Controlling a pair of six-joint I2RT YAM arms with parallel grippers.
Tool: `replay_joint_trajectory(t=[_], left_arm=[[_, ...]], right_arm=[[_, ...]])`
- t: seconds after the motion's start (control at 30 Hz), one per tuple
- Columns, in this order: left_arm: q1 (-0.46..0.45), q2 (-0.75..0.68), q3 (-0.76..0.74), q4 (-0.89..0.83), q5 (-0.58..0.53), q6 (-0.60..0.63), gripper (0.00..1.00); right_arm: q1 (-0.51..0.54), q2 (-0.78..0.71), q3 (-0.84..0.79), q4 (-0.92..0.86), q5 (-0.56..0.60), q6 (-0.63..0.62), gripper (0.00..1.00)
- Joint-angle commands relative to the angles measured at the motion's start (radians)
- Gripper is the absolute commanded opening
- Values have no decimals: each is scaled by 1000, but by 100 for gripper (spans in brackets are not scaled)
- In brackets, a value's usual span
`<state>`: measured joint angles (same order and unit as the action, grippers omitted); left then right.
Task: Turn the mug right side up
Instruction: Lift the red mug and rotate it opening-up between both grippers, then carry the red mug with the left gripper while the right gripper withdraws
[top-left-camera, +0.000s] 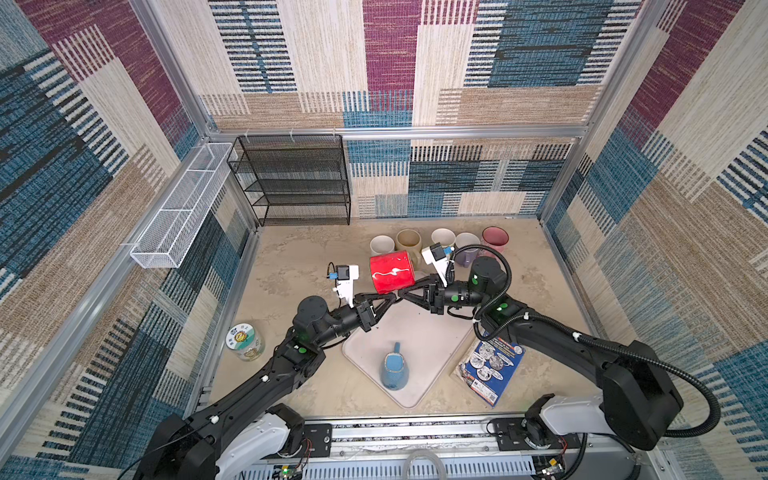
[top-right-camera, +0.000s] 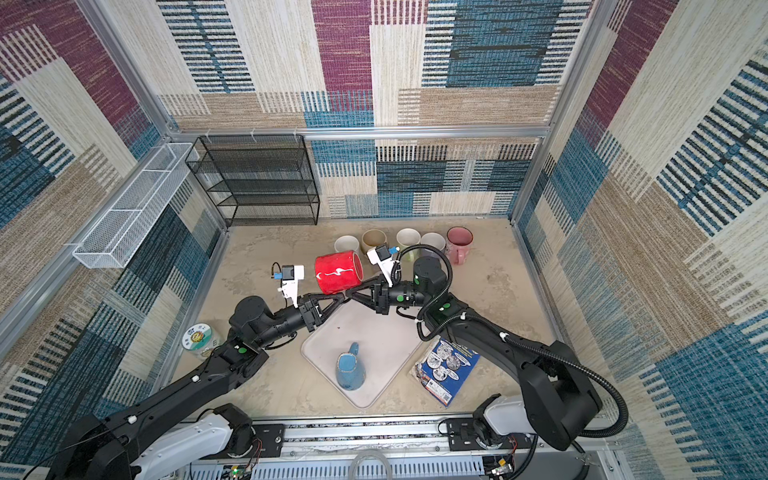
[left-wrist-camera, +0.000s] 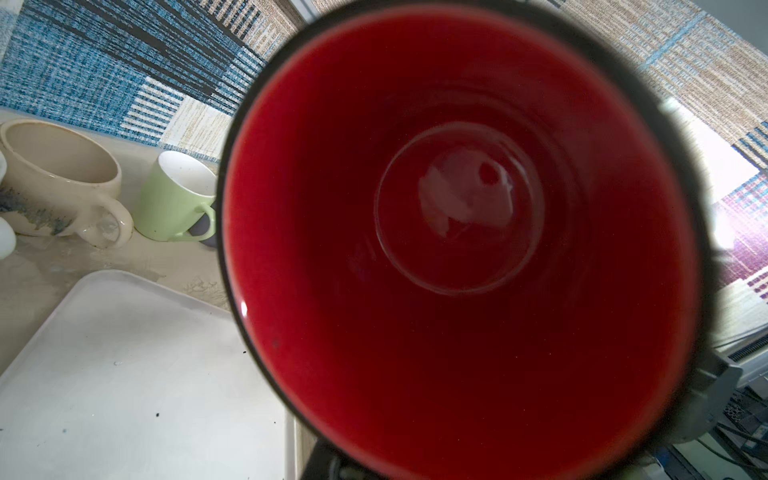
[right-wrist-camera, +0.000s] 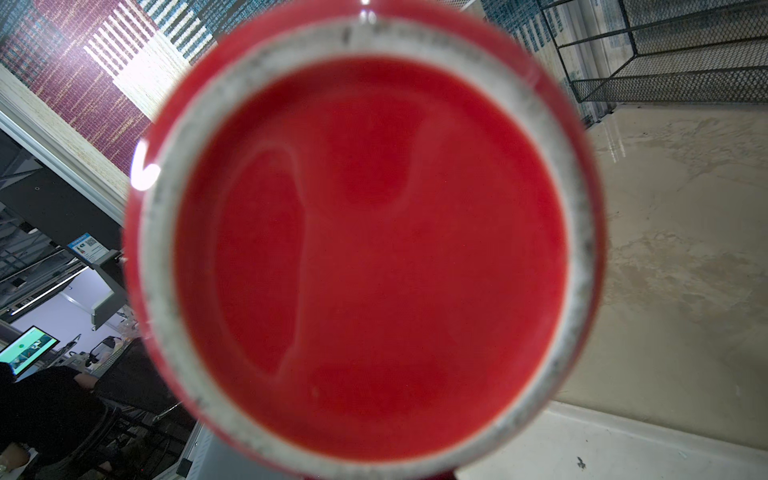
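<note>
**Patchwork-walled cell: red mug aloft on its side, about half turned**

Woven patchwork panels in blue, maroon and tan enclose a mottled beige table (top-left-camera: 291, 266). Above the far corner of your pale tray (top-left-camera: 432, 332), the red mug (top-left-camera: 392, 274) hangs in the air on its side, clear of the table. Your left wrist view looks straight into its glossy red mouth. Your right wrist view faces its flat base with a pale ring. So the opening points toward your left arm and the bottom toward your right.

In both top views your left gripper (top-left-camera: 391, 296) and right gripper (top-left-camera: 402, 293) meet almost tip to tip just beneath the mug. The right gripper's jaws are nearly closed. They most likely pinch the mug from below, probably at a handle hidden from view. You cannot tell whether the left gripper's jaws grip anything, because the mug covers their tips.

Progress looks roughly halfway. The mug is lifted and tipped level, but not yet mouth-up. It has to be rotated until the opening faces up, then set down, perhaps near the upright mugs (top-left-camera: 442, 237) along the back wall.
</note>
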<state>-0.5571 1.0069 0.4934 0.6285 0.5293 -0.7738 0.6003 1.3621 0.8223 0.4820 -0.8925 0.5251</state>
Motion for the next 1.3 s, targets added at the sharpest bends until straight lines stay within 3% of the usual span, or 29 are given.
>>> replay_joint_trajectory(t=[0.0, 0.27, 0.47, 0.67, 1.27], left_arm=[[-1, -6, -1, 126, 8, -8, 0], [-1, -56, -41, 76, -50, 19, 0], [0, -99, -73, 36, -106, 37, 0], [2, -126, -96, -6, -175, 56, 0], [20, -139, -38, -498, -561, 107, 0]], right_arm=[[3, 16, 12, -27, -47, -25, 0], [2, 18, 38, -100, 2, -82, 35], [1, 14, 29, -120, 32, -100, 50], [1, 13, 24, -140, 61, -112, 54], [1, -31, 1, -316, 288, -184, 55]])
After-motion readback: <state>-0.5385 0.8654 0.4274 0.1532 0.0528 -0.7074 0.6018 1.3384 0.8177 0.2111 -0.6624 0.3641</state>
